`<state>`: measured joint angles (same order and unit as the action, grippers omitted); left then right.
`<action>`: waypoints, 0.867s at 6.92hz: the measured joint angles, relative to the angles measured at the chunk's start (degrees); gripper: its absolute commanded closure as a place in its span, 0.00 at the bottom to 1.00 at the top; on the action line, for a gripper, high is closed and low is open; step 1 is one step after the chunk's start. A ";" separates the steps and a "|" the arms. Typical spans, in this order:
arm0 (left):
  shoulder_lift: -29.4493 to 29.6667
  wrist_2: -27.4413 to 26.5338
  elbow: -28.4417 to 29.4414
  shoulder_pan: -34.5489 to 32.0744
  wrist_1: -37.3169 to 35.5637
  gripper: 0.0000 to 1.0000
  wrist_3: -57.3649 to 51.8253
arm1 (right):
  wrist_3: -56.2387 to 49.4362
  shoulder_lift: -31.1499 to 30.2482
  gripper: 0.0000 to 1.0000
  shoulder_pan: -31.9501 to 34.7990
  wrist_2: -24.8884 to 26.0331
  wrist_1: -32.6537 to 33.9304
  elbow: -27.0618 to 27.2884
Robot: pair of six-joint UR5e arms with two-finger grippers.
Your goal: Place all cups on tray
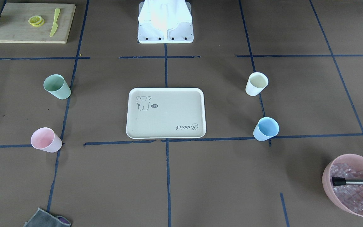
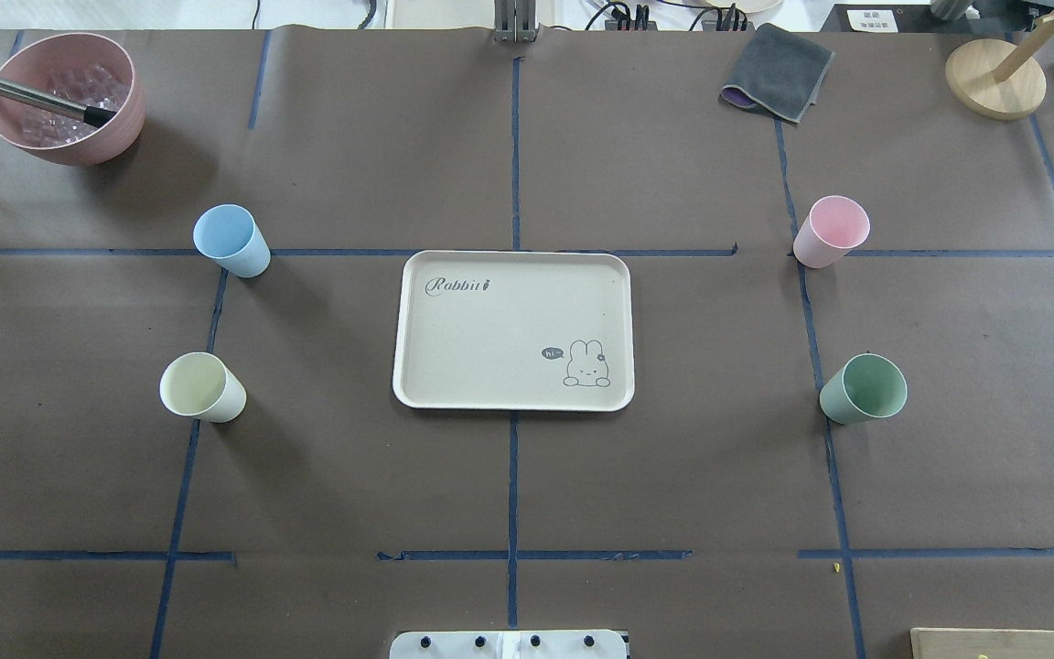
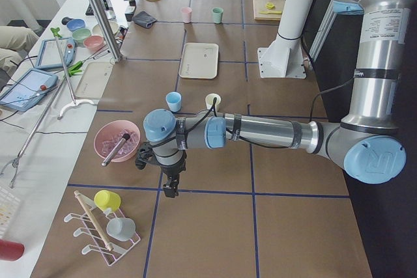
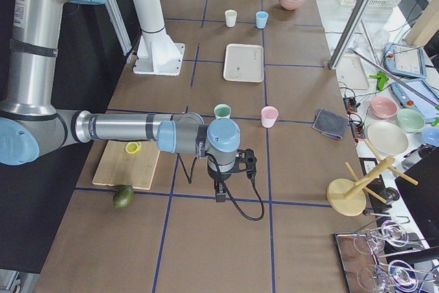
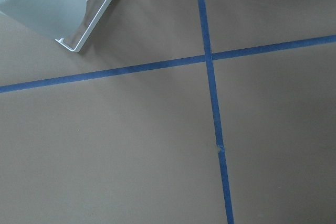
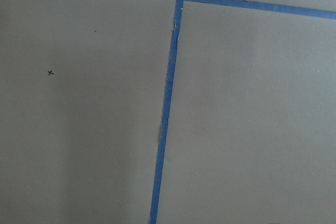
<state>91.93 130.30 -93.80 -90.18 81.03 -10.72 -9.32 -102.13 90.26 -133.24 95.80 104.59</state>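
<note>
A cream tray (image 2: 490,320) with a rabbit drawing lies flat at the table's middle. All the cups stand upright on the brown table outside it. The blue cup (image 2: 231,240) and the cream-yellow cup (image 2: 201,387) are to its left, the pink cup (image 2: 831,231) and the green cup (image 2: 865,389) to its right. My left gripper (image 3: 170,190) hangs over the table's left end, past the blue cup (image 3: 173,101). My right gripper (image 4: 219,195) hangs over the right end, nearer than the green cup (image 4: 222,111). Whether either is open or shut I cannot tell.
A large pink bowl (image 2: 115,128) of ice cubes with a metal tool in it sits far left. A grey cloth (image 2: 779,70) and a wooden stand (image 2: 994,78) are far right. A cutting board (image 1: 17,28) with lemon slices and a knife lies near the base.
</note>
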 measured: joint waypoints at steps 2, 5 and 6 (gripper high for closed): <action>-0.05 0.06 -0.78 0.06 -0.10 0.00 -0.09 | 0.00 0.10 0.00 -0.03 -0.42 -0.02 0.15; -2.23 0.03 -5.84 0.21 -0.11 0.00 -0.01 | 3.42 1.01 0.01 -1.90 -2.73 -5.81 0.91; -1.91 0.08 -6.81 0.29 0.15 0.00 0.18 | 6.80 2.59 0.03 -3.89 -2.85 -8.86 0.85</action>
<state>90.02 130.38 -100.61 -89.88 81.19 -10.54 -2.51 -99.54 86.38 -136.09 86.94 105.44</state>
